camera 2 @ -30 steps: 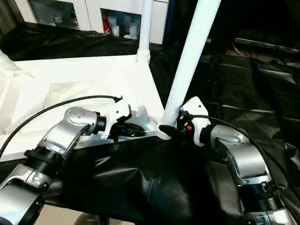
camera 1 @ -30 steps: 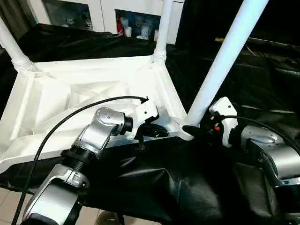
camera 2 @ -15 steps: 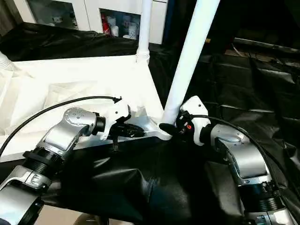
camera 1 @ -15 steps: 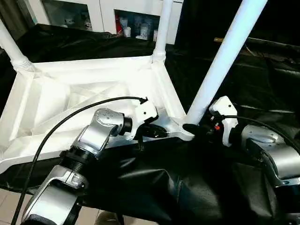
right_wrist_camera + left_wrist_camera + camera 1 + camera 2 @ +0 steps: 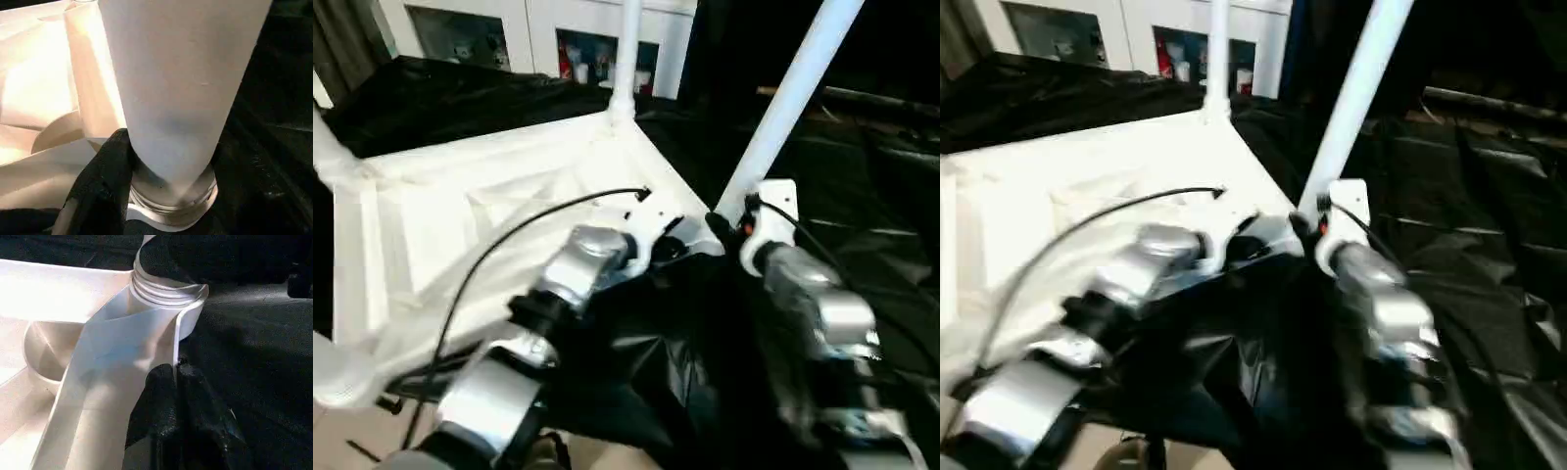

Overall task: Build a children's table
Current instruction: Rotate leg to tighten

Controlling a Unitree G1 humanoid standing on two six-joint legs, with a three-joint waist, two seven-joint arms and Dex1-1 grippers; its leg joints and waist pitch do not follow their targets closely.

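Both arms have swung inward toward the near corner of the upturned tabletop [image 5: 460, 225]. Left claw [image 5: 177, 377] pinches its rim, clenched; right claw [image 5: 122, 161] grasps the leg [image 5: 181, 98] at its socket.

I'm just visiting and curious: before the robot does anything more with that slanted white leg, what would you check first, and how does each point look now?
1. Near-corner leg base in its tabletop socket: ok, threaded collar sits in it.
2. Leg upright: not ok, it leans.
3. Right gripper at the leg's base: ok, a finger touches it.
4. Left gripper on the tabletop rim: ok, shut on it.
5. Far-corner leg fitted: ok, standing.
6. Leg fully screwed home: cannot tell.
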